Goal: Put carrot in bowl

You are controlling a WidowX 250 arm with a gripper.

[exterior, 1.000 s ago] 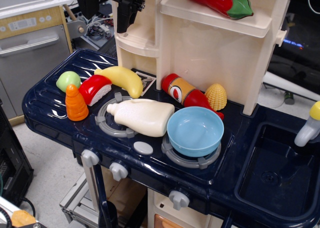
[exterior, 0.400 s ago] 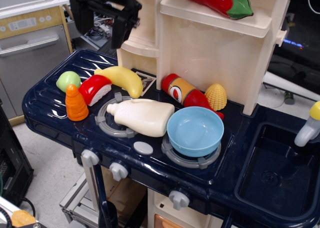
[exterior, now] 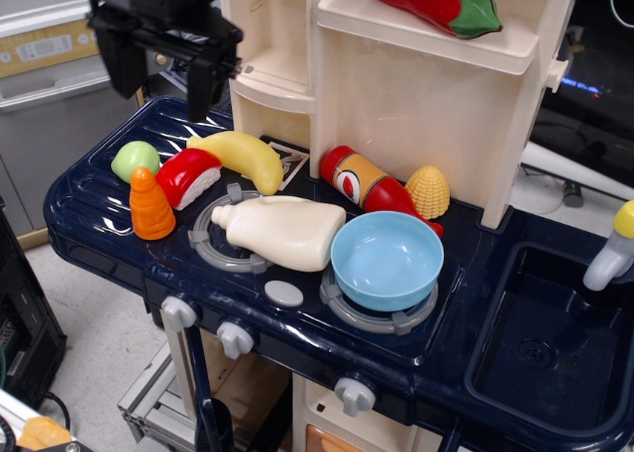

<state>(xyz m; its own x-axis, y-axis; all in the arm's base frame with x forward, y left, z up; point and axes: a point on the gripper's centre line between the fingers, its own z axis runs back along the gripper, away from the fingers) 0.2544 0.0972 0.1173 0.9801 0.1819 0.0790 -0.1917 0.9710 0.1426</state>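
One arm: only a single end effector [exterior: 161, 70] is in view, black, at about 10 o'clock of the scene, hanging in the air above the back left of the tabletop [exterior: 475, 274].
End effector state: its two dark fingers [exterior: 201, 87] point down with a clear gap between them and nothing inside, so it is released and carries nothing.
Carrot: the carrot [exterior: 150, 205] stands upright on its wide base at the left edge, tip up, well below the end effector, roughly at its 6 o'clock.
Carrot neighbours: a green fruit [exterior: 135, 159] is just beside it at 12 o'clock and a red-and-white sushi piece [exterior: 188, 176] is close at 2 o'clock; I cannot tell if they touch it.
Bowl: the bowl [exterior: 386, 259] sits on the right burner ring [exterior: 381, 316], empty, opening up, at 3 o'clock from the carrot and well apart from it.
Between them: a cream bottle [exterior: 281, 231] lies on its side over the left burner, its fat end touching or almost touching the bowl rim.
Why so: I judge the open fingers above the carrot side are a preparation to come down over its upright tip.
Stage: the approach is in hand; the grasp is not yet made.
Risk: the ridged cone may tip against the sushi piece, and the carry must pass over the bottle.
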